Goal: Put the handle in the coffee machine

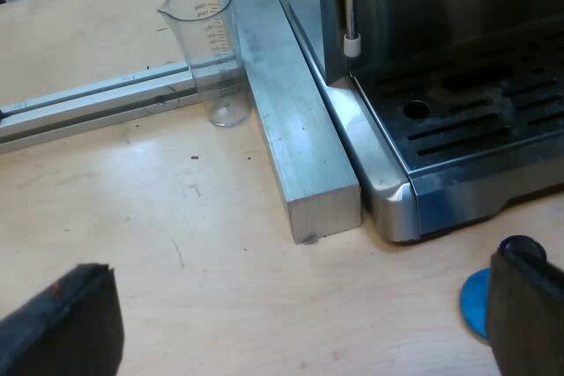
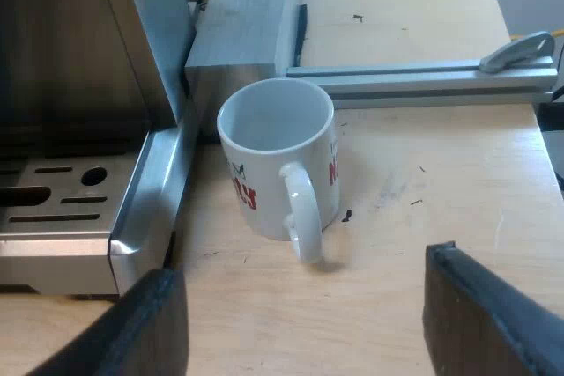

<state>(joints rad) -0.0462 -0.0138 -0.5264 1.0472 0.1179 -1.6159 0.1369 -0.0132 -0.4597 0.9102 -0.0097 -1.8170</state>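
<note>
Espresso machine [image 2: 79, 68] on bench [image 2: 423, 173], mug [image 2: 264, 165] just beside it. Grippers, 2: left gripper [image 1: 291, 305] and right gripper [image 2: 300, 301], both spread, empty. Holder (a judgement): stiff metal, weighty, slick; take by its dark handle.

I note: metal bar [image 1: 291, 129] alongside espresso machine [image 1: 458, 138] base; measuring glass [image 1: 216, 55] beyond bar, apart from machine; tamper [image 1: 472, 302] before machine's front corner; mug [image 2: 269, 187] just beside machine's tray corner.

The mug [image 2: 269, 184] is white (red and green lettering), the espresso machine [image 1: 458, 129] silver, the tamper [image 1: 474, 302] blue.
</note>
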